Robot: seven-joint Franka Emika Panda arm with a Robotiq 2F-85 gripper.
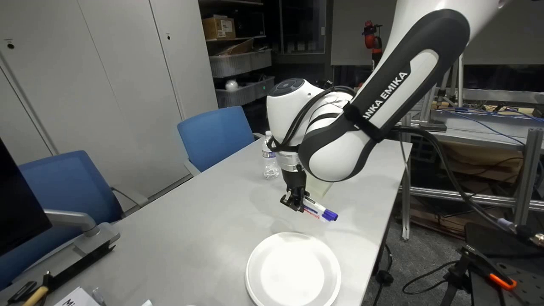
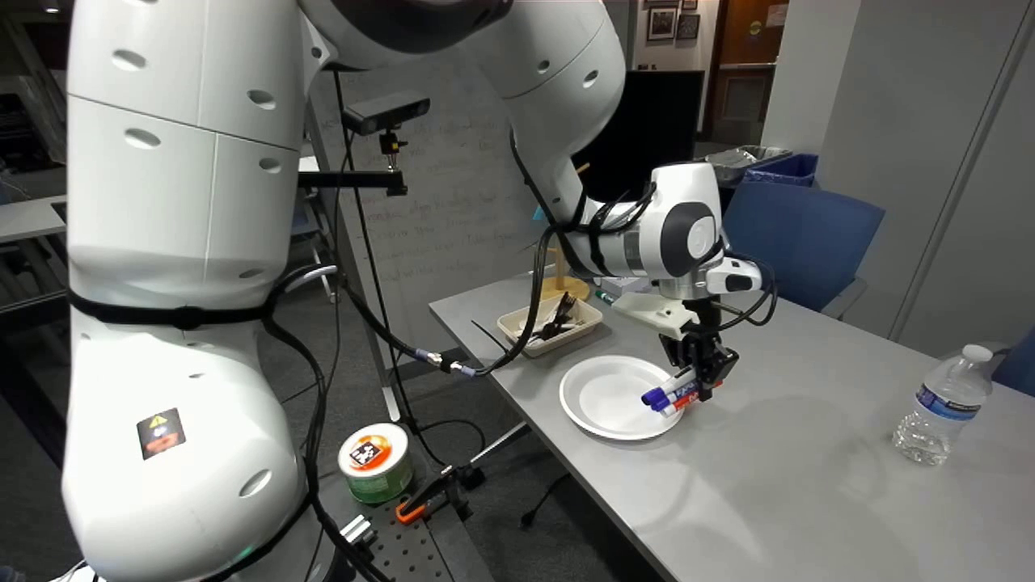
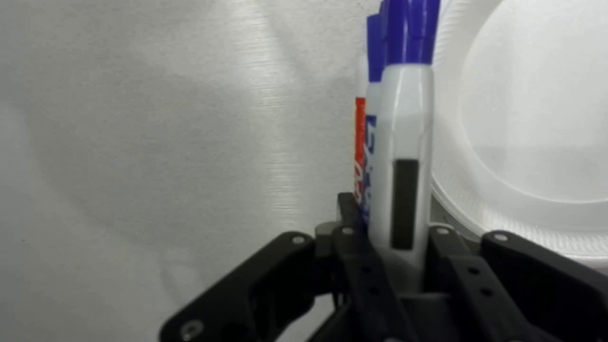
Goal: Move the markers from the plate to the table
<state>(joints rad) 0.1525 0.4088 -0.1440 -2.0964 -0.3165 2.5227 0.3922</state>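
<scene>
My gripper [image 1: 296, 203] is shut on several markers [image 1: 321, 211], holding them together in a bundle above the table [image 1: 191, 238]. The markers also show in an exterior view [image 2: 671, 396] and in the wrist view [image 3: 407, 123], white with blue caps and blue and red print. Their lower ends are hidden between the fingers [image 3: 389, 232]. The round white plate [image 1: 293, 272] lies on the table beside the gripper; I see no marker on it. In an exterior view the marker caps overlap the plate's rim [image 2: 606, 428]. In the wrist view the plate [image 3: 546, 218] is at the right.
A water bottle [image 1: 270, 161] stands on the table, also in an exterior view [image 2: 942, 408]. A beige tray [image 2: 594, 325] with dark utensils and a wooden stand [image 2: 566, 285] are past the plate. Blue chairs [image 1: 216, 134] line one long side. A monitor [image 1: 19, 199] stands at the edge.
</scene>
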